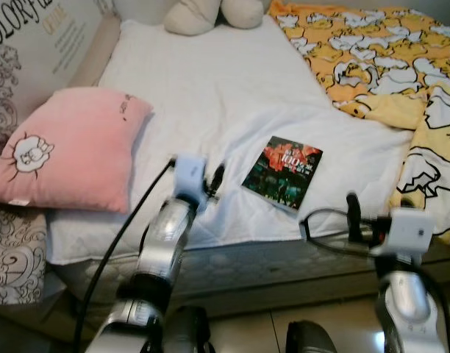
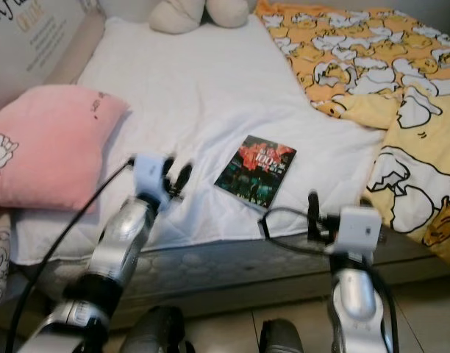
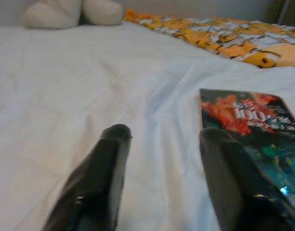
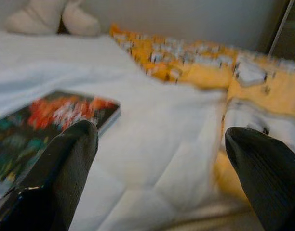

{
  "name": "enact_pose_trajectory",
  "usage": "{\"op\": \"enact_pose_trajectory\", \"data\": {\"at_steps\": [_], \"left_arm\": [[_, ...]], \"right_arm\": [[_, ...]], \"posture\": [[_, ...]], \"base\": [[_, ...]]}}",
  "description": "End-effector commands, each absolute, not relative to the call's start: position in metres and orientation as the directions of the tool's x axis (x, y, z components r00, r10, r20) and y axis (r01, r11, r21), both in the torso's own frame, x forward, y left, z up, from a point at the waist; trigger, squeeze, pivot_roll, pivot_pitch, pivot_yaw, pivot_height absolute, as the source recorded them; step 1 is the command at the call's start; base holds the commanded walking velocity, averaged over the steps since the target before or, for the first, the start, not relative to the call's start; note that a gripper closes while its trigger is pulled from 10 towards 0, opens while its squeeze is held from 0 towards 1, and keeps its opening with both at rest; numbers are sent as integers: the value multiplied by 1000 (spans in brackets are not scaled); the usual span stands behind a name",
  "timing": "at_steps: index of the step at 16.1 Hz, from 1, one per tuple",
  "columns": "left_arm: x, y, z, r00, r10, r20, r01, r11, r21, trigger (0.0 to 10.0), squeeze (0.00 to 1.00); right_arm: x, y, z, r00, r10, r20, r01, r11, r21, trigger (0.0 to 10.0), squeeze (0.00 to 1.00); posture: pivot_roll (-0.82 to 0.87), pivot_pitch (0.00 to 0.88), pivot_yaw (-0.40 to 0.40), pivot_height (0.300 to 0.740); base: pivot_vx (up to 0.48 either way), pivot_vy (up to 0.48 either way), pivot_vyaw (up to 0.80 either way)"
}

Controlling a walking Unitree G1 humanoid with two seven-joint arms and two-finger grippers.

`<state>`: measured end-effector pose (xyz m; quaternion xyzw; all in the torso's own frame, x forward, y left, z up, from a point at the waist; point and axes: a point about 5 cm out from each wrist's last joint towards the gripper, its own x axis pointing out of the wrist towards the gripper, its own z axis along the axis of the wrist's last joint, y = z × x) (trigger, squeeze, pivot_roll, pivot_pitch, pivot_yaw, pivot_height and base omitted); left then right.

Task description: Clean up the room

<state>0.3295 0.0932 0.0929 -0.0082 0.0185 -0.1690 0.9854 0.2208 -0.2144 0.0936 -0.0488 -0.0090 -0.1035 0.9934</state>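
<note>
Both arms raised at bed edge, book between them, nothing gripped.

Head cams: book (image 1: pixel 282 173) flat on white sheet (image 1: pixel 210 103) nr front edge; pink pillow (image 1: pixel 70 151) at robot's left, duck-print blanket (image 1: pixel 379 59) at right. Left gripper (image 1: pixel 210 184) just beside book, right gripper (image 2: pixel 313 213) lower, at mattress edge. L wrist: fingers (image 3: pixel 97 180) spread, empty, book by one tip; likely lining up for a pick. R wrist: fingers (image 4: pixel 56 178) wide apart, empty, book off to one side, blurry.
</note>
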Motion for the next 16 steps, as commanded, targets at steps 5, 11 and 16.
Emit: {"op": "enact_pose_trajectory", "data": {"at_steps": [5, 11, 16], "left_arm": [[326, 80, 109, 940, -341, 28, 339, 939, 56, 10000, 1000], [327, 97, 105, 953, -302, 10, 301, 953, 36, 10000, 149], [336, 93, 99, 953, -301, -39, 301, 953, -7, 10000, 0]], "right_arm": [[228, -202, 87, 987, -162, -7, 161, 984, -72, 10000, 0], [227, -207, 77, 986, -160, -42, 158, 986, -48, 10000, 0], [237, -207, 75, 988, -144, -52, 138, 985, -106, 10000, 0]], "posture": [[-93, 0, 41, 697], [-90, 0, 51, 740], [-104, 0, 46, 740]], "base": [[0, 0, 0], [0, 0, 0], [269, -271, 0]]}}
